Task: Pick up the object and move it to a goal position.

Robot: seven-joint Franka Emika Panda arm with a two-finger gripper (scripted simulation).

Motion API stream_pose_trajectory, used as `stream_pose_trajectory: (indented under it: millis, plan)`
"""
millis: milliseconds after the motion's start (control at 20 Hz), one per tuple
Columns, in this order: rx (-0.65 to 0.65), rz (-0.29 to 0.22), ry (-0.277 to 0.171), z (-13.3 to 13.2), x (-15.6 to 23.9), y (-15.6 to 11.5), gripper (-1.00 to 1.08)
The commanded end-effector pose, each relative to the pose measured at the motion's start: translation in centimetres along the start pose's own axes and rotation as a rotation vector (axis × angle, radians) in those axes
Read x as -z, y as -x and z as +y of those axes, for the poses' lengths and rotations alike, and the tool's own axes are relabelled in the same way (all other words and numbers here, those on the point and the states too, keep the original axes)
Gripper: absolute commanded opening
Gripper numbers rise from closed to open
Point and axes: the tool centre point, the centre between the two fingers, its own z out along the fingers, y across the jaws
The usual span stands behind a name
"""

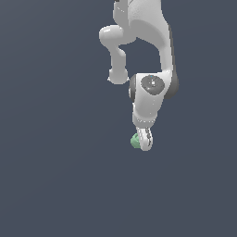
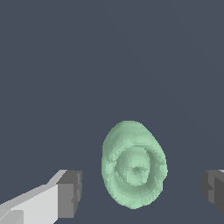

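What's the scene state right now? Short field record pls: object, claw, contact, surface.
object: pale-green lump with spiral-like top, lying between the claw's fingers
claw: open, one finger on each side of the lump
contact: none visible; gaps show on both sides in the wrist view
exterior view: claw low over the lump, arm pointing down
surface: plain dark grey-blue

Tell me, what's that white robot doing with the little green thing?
The white robot arm's gripper has reached down over a small pale-green lump with a spiral top. In the wrist view its jaws are open, one on each side of the lump with a gap on both sides, so nothing is grabbed yet. It looks ready to close and pick it up.
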Motion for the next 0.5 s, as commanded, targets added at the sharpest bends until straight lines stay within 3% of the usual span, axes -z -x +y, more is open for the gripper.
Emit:
stream_pose_trajectory:
  millis: [0,450]
  plan:
    - [-0.031,0.000,0.000,-0.01,-0.11,0.24,1.00]
    - [-0.065,0.001,-0.001,0.00,-0.26,0.57,1.00]
